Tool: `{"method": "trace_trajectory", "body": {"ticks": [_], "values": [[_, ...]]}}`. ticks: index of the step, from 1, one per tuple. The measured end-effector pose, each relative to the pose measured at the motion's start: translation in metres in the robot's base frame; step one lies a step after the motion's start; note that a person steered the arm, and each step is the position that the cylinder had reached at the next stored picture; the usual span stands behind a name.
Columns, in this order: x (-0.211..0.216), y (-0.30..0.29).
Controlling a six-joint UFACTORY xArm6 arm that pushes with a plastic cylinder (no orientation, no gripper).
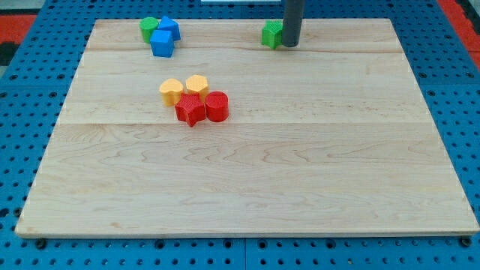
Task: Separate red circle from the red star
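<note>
The red circle [217, 106] sits left of the board's middle, touching the right side of the red star [190, 109]. Two yellow blocks [171, 91] [197, 85] lie just above them, touching the star. My tip [289, 45] is at the view's top, right of centre, far from the red pair. It stands against the right side of a green block [271, 34].
At the top left, a green block [149, 28] and two blue blocks [169, 28] [162, 43] cluster together. The wooden board [247, 187] lies on a blue perforated table [465, 112].
</note>
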State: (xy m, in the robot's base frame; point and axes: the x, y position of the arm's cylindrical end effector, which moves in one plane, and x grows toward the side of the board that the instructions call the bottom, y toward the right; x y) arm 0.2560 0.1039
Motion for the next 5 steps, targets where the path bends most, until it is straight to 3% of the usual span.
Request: {"method": "trace_trajectory", "body": {"ticks": [1,3,4,5], "values": [[-0.019,0.008],[-0.028,-0.169],[-0.015,-0.182],[0.043,-0.169]]}}
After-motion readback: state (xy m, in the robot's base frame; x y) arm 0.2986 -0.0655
